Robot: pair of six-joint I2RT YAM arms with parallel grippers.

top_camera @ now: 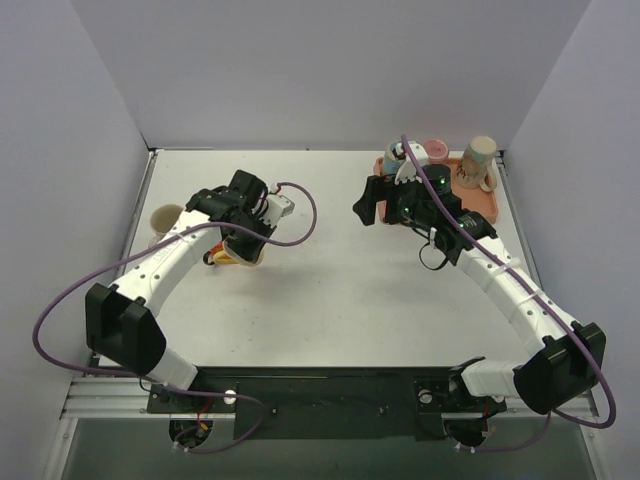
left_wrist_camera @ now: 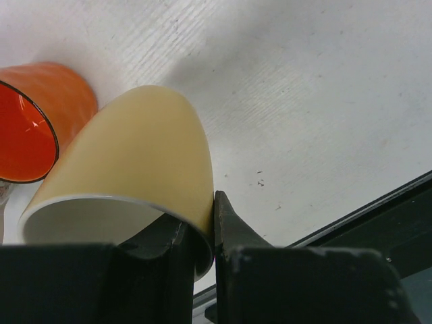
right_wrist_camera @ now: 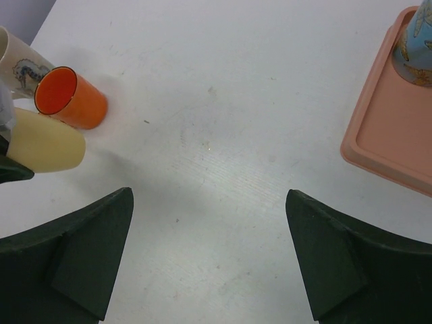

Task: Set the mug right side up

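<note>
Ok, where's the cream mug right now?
The cream mug is at the left of the table in the top view, tilted, rim pinched in the jaws of the left gripper, beside the orange cup.

We see a pale yellow mug [left_wrist_camera: 135, 155], white inside; an orange cup [left_wrist_camera: 47, 101] with a thin dark rim; a white, faintly speckled tabletop [left_wrist_camera: 304, 101]; a salmon-pink tray [right_wrist_camera: 378, 142]; a light blue mug [right_wrist_camera: 418, 40] with tan patches; black jaws.
</note>
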